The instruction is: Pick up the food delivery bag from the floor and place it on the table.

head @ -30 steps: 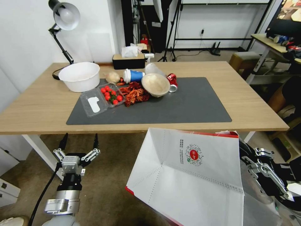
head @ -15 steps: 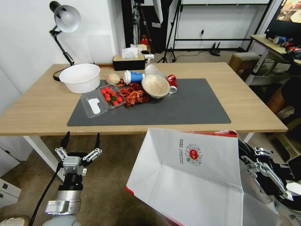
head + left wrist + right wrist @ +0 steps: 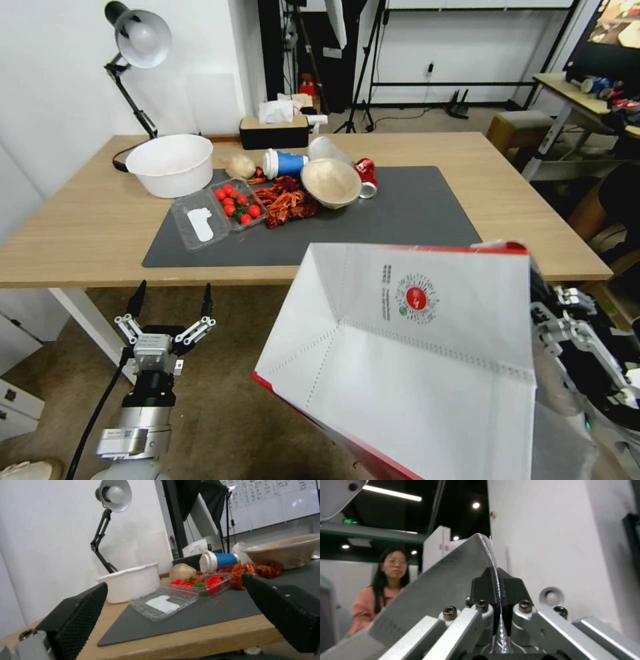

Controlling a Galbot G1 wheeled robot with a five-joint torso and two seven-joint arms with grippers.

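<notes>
Boxy white food delivery bag (image 3: 413, 360), red-edged: airborne, just short of the light-wood table (image 3: 533, 220) front edge.
Right gripper (image 3: 496, 592) clamps its foil wall; left gripper (image 3: 170, 307) gapes empty, lower.

White food delivery bag (image 3: 427, 373) with red edges, dotted perforation lines, a round red logo, silver embossed foil lining. Light-wood tabletop (image 3: 87, 227) under a dark grey mat (image 3: 400, 220). White bowl (image 3: 169, 163); blue cup (image 3: 285, 162) with white lid; red tomatoes (image 3: 237, 202) in a clear box. Black, dimpled fingers (image 3: 80, 610) on the left tool (image 3: 170, 300). Brownish-grey floor (image 3: 227, 400).
</notes>
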